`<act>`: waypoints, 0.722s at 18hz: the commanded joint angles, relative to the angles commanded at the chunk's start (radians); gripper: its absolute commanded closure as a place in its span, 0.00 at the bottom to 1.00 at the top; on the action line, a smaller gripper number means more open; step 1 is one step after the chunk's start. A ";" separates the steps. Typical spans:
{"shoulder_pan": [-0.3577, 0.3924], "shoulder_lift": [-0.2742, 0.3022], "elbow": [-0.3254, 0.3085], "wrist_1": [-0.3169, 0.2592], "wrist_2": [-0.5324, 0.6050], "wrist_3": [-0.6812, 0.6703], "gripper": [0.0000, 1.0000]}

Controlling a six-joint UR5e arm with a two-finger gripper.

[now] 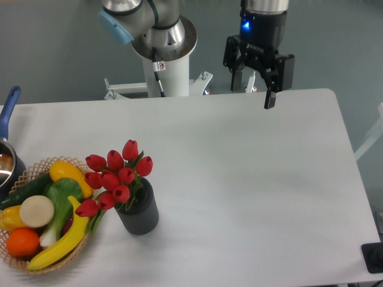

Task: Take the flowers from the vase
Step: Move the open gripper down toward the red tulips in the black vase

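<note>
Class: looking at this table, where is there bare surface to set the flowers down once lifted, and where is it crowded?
Free: the wide stretch of table right of the vase, out to the right edge, and the far strip below the gripper. Crowded: the near-left corner, where the flowers lean over the wicker basket of produce, with a pot at the left edge.

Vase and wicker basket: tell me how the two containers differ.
The vase is dark grey, ribbed, tall and narrow; the basket is tan woven wicker, low and wide. The vase holds the flowers, red tulip buds standing upright; the basket holds fruit and vegetables lying heaped. The vase stands fully in view; the basket is cut off by the picture's left edge. Both sit on the white table, side by side, far from the gripper.
</note>
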 joint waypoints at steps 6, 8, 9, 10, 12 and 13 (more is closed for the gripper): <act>0.003 -0.002 -0.014 0.000 -0.103 -0.053 0.00; 0.000 0.005 -0.034 0.018 -0.127 -0.162 0.00; 0.000 0.003 -0.034 0.038 -0.141 -0.198 0.00; -0.003 0.005 -0.041 0.050 -0.153 -0.224 0.00; -0.006 0.017 -0.058 0.052 -0.161 -0.288 0.00; -0.006 0.023 -0.072 0.054 -0.167 -0.311 0.00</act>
